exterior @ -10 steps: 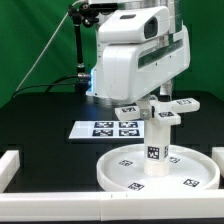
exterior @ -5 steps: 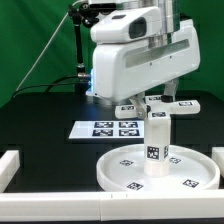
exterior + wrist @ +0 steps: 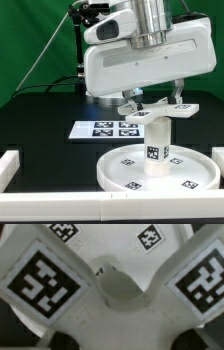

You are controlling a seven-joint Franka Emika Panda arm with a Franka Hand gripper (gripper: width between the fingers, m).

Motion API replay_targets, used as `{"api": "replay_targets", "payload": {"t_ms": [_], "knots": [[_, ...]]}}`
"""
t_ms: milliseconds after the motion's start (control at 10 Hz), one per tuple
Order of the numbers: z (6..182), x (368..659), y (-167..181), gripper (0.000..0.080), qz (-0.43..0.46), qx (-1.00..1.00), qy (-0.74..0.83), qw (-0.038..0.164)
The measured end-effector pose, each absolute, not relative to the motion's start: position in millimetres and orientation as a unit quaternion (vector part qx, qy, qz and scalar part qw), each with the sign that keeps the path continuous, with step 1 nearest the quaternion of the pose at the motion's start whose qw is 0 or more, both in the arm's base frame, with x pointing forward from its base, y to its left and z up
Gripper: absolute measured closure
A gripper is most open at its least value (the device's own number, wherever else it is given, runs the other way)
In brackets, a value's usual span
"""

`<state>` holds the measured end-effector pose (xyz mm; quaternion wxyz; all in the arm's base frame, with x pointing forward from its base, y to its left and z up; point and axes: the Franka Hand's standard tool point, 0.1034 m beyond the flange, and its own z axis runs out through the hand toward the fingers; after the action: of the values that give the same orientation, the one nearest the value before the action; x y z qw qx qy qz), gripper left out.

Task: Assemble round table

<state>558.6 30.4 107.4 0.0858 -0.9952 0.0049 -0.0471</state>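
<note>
The large rimmed round disc lies on the black table at the exterior view's lower right. The short thick cylinder leg stands upright at its middle. The cross-shaped piece sits on top of the leg, its tagged arms sticking out to both sides. My gripper comes straight down from above and is shut on the middle of this piece. In the wrist view the cross-shaped piece fills the frame, with the leg showing between two of its arms, and the disc shows behind it. My fingertips show there at the bottom left and right.
The marker board lies flat on the table behind the disc. A white rail runs along the exterior view's left and front table edge. A black stand with cables rises at the back.
My hand has turned about its vertical axis above the leg, showing a broader side now. The cross-shaped piece's arms have turned far round with it. Disc and leg stay put.
</note>
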Motion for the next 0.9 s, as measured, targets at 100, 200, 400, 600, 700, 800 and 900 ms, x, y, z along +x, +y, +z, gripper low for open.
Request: {"api": "replay_targets", "payload": {"t_ms": [100, 200, 400, 600, 700, 800, 900], "knots": [[107.6, 559.3, 33.0, 0.0354, -0.047, -0.995, 0.012, 0.087], [107.4, 559.2, 33.1, 0.0354, -0.043, -0.994, 0.053, 0.089], [107.3, 559.1, 33.4, 0.0354, -0.038, -0.989, 0.110, 0.092], [107.0, 558.8, 33.8, 0.0354, -0.032, -0.980, 0.170, 0.095], [106.8, 557.8, 35.4, 0.0354, -0.024, -0.963, 0.250, 0.101], [106.6, 557.0, 35.0, 0.0354, -0.017, -0.946, 0.306, 0.105], [106.7, 556.8, 35.5, 0.0354, -0.013, -0.931, 0.349, 0.106]]}}
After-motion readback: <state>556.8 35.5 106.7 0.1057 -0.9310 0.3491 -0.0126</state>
